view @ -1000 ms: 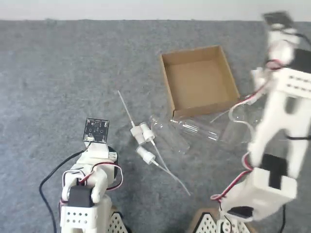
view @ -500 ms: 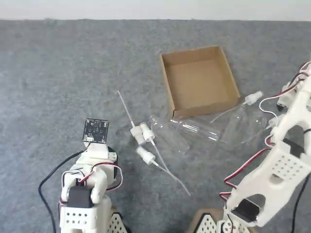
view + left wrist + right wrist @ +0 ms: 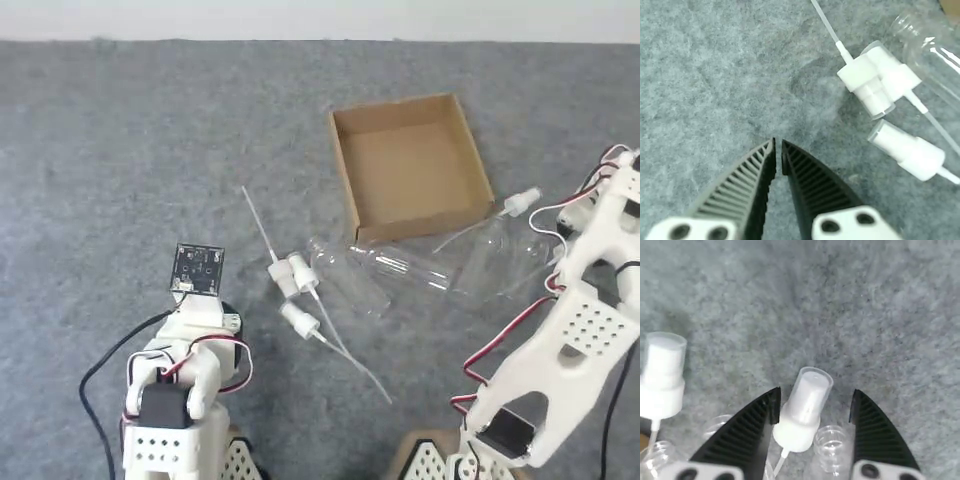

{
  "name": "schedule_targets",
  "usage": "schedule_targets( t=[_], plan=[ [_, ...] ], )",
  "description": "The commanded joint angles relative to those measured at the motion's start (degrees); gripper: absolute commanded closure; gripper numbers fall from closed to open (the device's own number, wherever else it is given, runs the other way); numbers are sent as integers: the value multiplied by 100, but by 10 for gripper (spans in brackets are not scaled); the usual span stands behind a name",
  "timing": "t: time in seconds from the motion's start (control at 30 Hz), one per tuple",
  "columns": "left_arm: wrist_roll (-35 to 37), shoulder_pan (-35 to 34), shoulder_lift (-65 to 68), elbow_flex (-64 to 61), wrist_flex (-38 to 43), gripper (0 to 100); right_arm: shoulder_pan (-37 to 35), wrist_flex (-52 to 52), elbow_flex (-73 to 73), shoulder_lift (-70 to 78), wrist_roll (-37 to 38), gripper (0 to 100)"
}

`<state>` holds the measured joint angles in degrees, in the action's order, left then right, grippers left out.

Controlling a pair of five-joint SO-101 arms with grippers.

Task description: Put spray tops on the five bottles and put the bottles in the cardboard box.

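Three loose spray tops (image 3: 875, 85) near the clenched left tool (image 3: 778, 143); right tool (image 3: 815, 391) released astride another spray top (image 3: 802, 415).

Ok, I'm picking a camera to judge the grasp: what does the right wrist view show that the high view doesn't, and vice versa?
Right wrist view: the right arm's black ribbed jaws stand open either side of a white spray top with a clear cap, a clear bottle's open neck beside it. High view: the empty brown cardboard box, and three white spray tops loose mid-table. Both: the grey felt table cover and clear plastic bottles.
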<state>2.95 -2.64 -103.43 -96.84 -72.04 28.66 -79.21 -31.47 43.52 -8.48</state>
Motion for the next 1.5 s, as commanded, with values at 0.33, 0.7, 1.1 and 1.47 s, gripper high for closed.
schedule_targets(
  t=[0.33,0.7,1.1,1.47],
  plan=[
    [9,-26,-88,31,-26,988,-40,321,-158,-145,-53,947],
    [9,-26,-88,31,-26,988,-31,-242,-1002,-1086,-53,950],
    [9,-26,-88,31,-26,988,-576,-1393,-2207,-2545,-44,946],
    [9,-26,-88,31,-26,988,-2870,-2352,-2453,-3582,290,946]
  ],
)
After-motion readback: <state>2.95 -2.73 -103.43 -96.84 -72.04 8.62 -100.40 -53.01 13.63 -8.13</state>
